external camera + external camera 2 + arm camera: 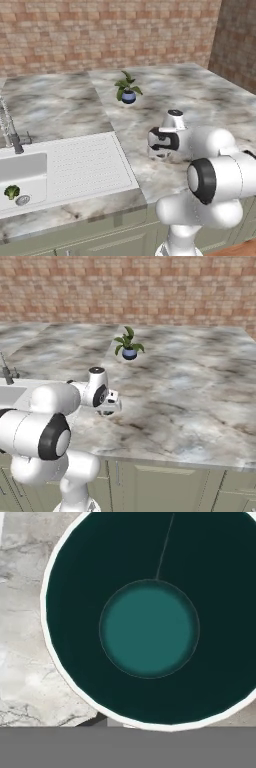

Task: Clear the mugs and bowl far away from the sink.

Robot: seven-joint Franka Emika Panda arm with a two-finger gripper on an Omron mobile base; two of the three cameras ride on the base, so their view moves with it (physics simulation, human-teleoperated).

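Teal mug (150, 629) right under hand; fingers (107, 412) pinched shut, probably on its rim. Next: lift, carry away from sink (65, 165).

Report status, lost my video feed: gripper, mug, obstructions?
Gripper shut, low on counter right of the sink. Teal-inside mug directly under hand; grip unconfirmed. Potted plant farther back, clear.

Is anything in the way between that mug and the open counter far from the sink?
Nothing visible does. The gripper is shut right at the teal-green mug, and the marble counter stretching away from the sink lies open. Only a small potted plant stands farther back.
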